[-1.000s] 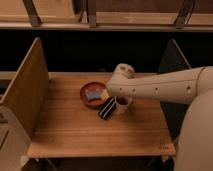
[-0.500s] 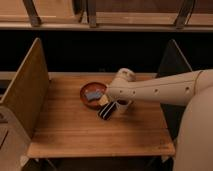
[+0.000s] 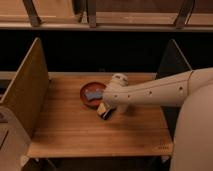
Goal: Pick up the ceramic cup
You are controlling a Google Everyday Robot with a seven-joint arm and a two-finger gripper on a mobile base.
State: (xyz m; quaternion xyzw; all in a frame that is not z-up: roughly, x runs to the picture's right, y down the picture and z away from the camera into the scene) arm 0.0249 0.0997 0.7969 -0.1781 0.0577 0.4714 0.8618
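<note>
My gripper (image 3: 112, 102) is at the end of the white arm that reaches in from the right, low over the middle of the wooden table (image 3: 65, 131). It sits right beside the reddish-brown bowl (image 3: 86, 95) and just above the flat black object with pale stripes (image 3: 105, 113). The ceramic cup is partly hidden under the gripper and wrist; I can still make out its white lower body.
The bowl holds a small blue item (image 3: 92, 94). A tall wooden side panel (image 3: 27, 95) stands along the table's left edge and a dark panel (image 3: 172, 65) along the right. A dark gap and railing lie behind the table.
The arm has come down and shifted slightly left over the spot where the cup stands. The cup's dark opening, seen earlier, is now covered.
</note>
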